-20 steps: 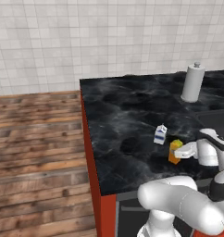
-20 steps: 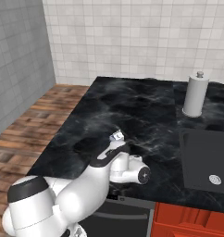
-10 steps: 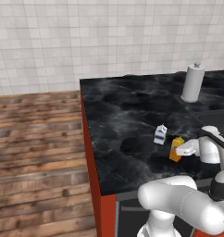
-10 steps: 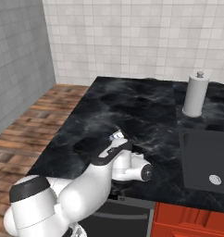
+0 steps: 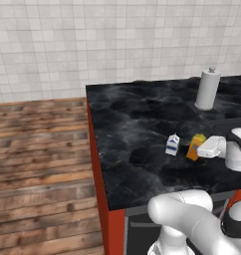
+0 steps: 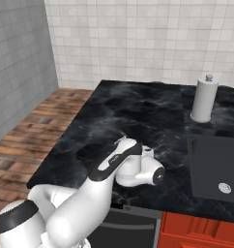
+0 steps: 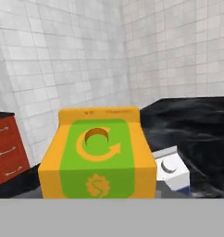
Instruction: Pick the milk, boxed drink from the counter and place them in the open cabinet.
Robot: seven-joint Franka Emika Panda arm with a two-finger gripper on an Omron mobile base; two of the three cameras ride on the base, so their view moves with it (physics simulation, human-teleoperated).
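1. You had the glossy black marble counter (image 5: 142,129) carrying everything but the boxed drink, on red base cabinets.
2. The milk (image 5: 172,145) stood upright on it, near the front edge.
3. The boxed drink (image 5: 194,146) hung in the gripper, off the counter, just beside the milk, apart from it.
4. A paper-towel roll (image 5: 207,89) stood upright well behind them, towards the tiled wall.
5. A dark sink (image 6: 215,167) sat sunk into the counter.

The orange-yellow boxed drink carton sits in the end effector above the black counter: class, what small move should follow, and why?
Probably a further straight lift. The end effector looks shut on the orange-yellow boxed drink carton, which is already lifted off the black marble counter close beside the small white milk carton.
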